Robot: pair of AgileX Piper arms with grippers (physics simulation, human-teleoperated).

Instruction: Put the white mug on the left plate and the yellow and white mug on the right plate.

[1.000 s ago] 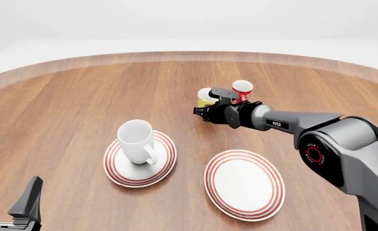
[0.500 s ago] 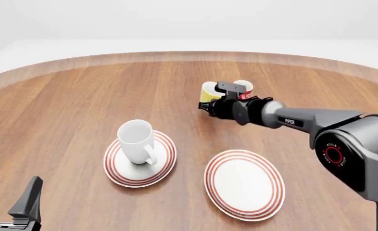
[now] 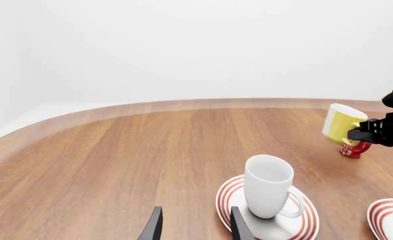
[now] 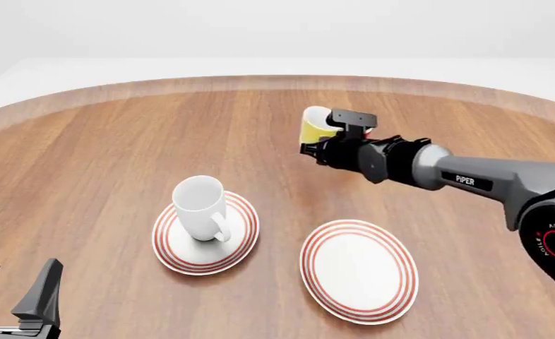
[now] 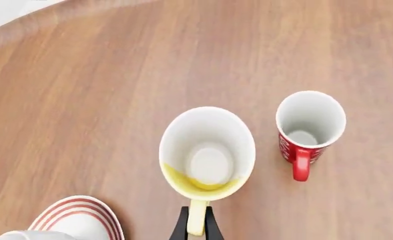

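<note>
The white mug (image 4: 200, 207) stands upright on the left plate (image 4: 176, 252), its handle toward the front. The right plate (image 4: 359, 270) lies bare beside it. Farther back, the yellow and white mug (image 4: 316, 125) hangs slightly tilted above the table. My right gripper (image 4: 321, 147) is shut on its handle, and the right wrist view shows the fingers (image 5: 183, 227) pinching the yellow handle under the mug (image 5: 207, 152). My left gripper (image 4: 18, 288) is open and empty at the front left corner, well short of the white mug (image 3: 268, 185).
A slim red cup (image 5: 310, 125) stands upright on the wood just beside the lifted mug. In the front view my right arm hides it, and in the left wrist view it (image 3: 354, 149) peeks out below the gripper. The table's curved far edge (image 4: 277, 81) lies beyond.
My right gripper has lifted the yellow and white mug off the table and carried it slightly right. The red cup is now hidden behind the arm in the front view. The left arm is still.
</note>
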